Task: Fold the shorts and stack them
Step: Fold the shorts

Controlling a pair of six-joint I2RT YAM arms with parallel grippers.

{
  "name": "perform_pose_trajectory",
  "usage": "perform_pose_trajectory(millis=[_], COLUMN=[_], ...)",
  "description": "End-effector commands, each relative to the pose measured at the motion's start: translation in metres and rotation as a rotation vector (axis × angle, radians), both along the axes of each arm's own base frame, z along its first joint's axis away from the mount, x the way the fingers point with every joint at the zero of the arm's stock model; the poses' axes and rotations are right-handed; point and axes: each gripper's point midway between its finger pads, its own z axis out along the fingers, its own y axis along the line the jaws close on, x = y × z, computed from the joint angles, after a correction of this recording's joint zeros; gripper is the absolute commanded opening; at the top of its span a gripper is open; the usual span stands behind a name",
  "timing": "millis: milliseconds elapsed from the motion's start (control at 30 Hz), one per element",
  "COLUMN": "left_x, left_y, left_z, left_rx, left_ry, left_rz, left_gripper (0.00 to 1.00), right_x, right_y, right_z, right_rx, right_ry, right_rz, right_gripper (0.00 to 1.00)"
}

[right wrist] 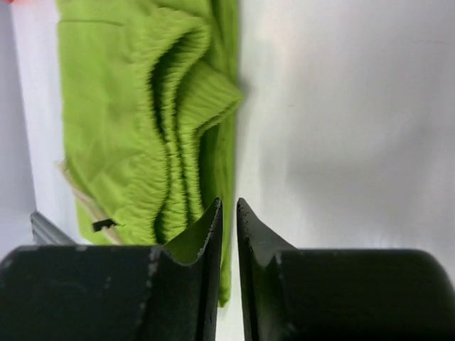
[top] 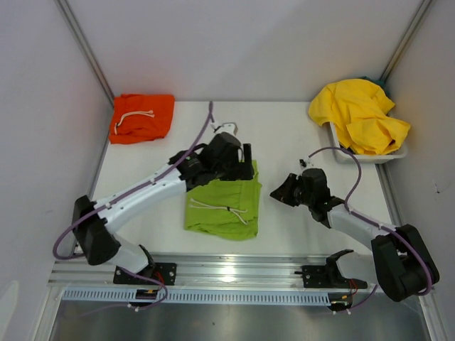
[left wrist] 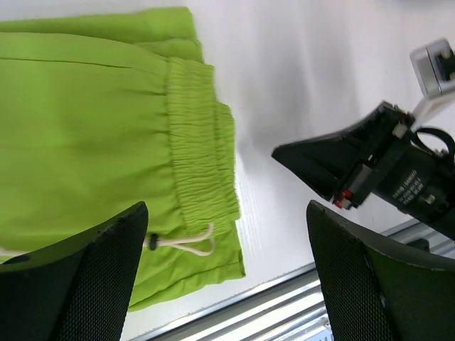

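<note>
Lime green shorts (top: 222, 206): lying flat at the middle of the tabletop (top: 298, 135), looking folded at least once, with the white drawstring (top: 220, 208) trailing across the top layer.
Left fingers (left wrist: 92, 277): I am holding them spread wide above the far edge of the green pair, gripping nothing. The gathered waistband and bare tabletop are showing between them.
Right fingers (right wrist: 192, 241): sitting all but closed, with a thin slit between them and nothing in it. They are hanging just beside the green pair's right edge, apart from the cloth.
Orange shorts (top: 142, 118): resting folded at the far left corner, well apart from both arms. I am reading this as the start of the stack.
Yellow shorts (top: 360, 116): lying heaped in the white tray (top: 377, 159) at the far right, not yet folded.
Stage: I am judging the green pair close to ready for a last fold or the carry over to the orange one.
Risk, layers: a pinch taking only the top layer would be peeling the fold open on the lift.
Risk, drawstring: the loose cord is lying where a finger could be snagging it and dragging the pair askew.
Risk, arms: both wrists are working close together by the green pair's right side, so a careless sweep could be knocking one into the other.
</note>
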Motion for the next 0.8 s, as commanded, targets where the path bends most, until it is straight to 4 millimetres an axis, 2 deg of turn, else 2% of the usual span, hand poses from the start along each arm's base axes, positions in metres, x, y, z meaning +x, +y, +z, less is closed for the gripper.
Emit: perform_pose_trajectory(millis=[0, 33, 67, 133, 200, 233, 267, 300, 400, 433, 467, 567, 600, 667, 700, 767], left_x=[-0.002, 0.003, -0.001, 0.001, -0.004, -0.004, -0.005, -0.009, -0.003, -0.005, -0.003, 0.001, 0.004, 0.008, 0.011, 0.016], left_y=[0.021, 0.035, 0.049, 0.066, 0.082, 0.093, 0.098, 0.107, 0.121, 0.133, 0.134, 0.153, 0.158, 0.164, 0.167, 0.173], left_z=[-0.006, 0.002, -0.017, -0.012, -0.031, -0.042, -0.042, -0.057, -0.064, -0.079, -0.078, -0.087, -0.088, -0.088, -0.089, -0.091], left_rx=[-0.072, -0.091, -0.056, -0.08, -0.053, -0.041, -0.046, -0.026, -0.043, -0.031, -0.049, -0.028, -0.029, -0.019, -0.011, 0.023], left_ry=[0.033, 0.015, 0.043, 0.027, 0.053, 0.069, 0.066, 0.092, 0.1, 0.131, 0.125, 0.128, 0.128, 0.121, 0.12, 0.119], left_rz=[-0.019, 0.011, 0.022, 0.048, 0.068, 0.087, 0.095, 0.107, 0.141, 0.169, 0.167, 0.214, 0.23, 0.242, 0.249, 0.264], left_gripper=[0.93, 0.93, 0.93, 0.93, 0.92, 0.93, 0.93, 0.92, 0.93, 0.93, 0.93, 0.93, 0.93, 0.93, 0.92, 0.92], right_x=[0.008, 0.005, 0.008, 0.005, 0.009, 0.007, 0.009, 0.011, 0.014, 0.015, 0.014, 0.02, 0.022, 0.026, 0.023, 0.024], right_y=[0.028, 0.037, 0.043, 0.056, 0.068, 0.075, 0.08, 0.084, 0.099, 0.102, 0.106, 0.11, 0.105, 0.098, 0.091, 0.087], right_z=[0.044, 0.051, 0.059, 0.066, 0.072, 0.074, 0.073, 0.075, 0.071, 0.066, 0.062, 0.031, 0.008, -0.011, -0.03, -0.042], right_rx=[0.085, 0.102, 0.11, 0.132, 0.158, 0.17, 0.174, 0.181, 0.191, 0.188, 0.183, 0.149, 0.114, 0.094, 0.074, 0.078], right_ry=[-0.148, -0.166, -0.188, -0.199, -0.205, -0.205, -0.199, -0.206, -0.194, -0.179, -0.165, -0.083, -0.031, 0.007, 0.047, 0.07], right_rz=[0.111, 0.149, 0.165, 0.216, 0.247, 0.271, 0.282, 0.288, 0.319, 0.32, 0.329, 0.313, 0.278, 0.221, 0.193, 0.165], right_gripper=[0.17, 0.18, 0.18, 0.2, 0.22, 0.22, 0.22, 0.23, 0.25, 0.26, 0.27, 0.29, 0.29, 0.29, 0.3, 0.36])
